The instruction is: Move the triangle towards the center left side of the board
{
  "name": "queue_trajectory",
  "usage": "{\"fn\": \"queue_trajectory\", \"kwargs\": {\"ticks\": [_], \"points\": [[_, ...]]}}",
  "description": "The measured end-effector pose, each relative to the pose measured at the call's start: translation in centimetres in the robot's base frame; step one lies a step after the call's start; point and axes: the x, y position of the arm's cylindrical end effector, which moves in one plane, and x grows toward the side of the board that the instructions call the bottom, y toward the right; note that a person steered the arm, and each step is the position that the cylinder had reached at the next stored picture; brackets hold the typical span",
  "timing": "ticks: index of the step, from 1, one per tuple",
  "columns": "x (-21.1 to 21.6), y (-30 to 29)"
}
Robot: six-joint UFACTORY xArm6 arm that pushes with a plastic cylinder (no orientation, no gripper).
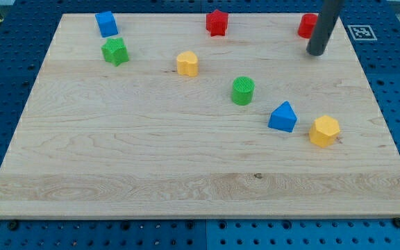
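Note:
The blue triangle block [282,117] lies right of the board's middle, next to a yellow hexagon block [323,130] on its right. My tip [317,51] rests on the board near the view's top right, well above the triangle. It stands just beside a red block [307,26], which the rod partly hides.
A green cylinder [242,90] sits up-left of the triangle. A yellow block [187,63] lies near the upper middle. A red star block [217,22] is at the top edge. A blue block [106,23] and a green star block [115,51] are at the top left of the wooden board [117,160].

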Motion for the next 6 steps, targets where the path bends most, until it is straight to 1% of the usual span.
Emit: {"fn": "queue_trajectory", "kwargs": {"ticks": [1, 2, 3, 5, 6], "points": [[3.9, -0.1], [9.8, 0.3], [12.8, -2.3], [17.1, -14.7], [17.2, -14.9]]}}
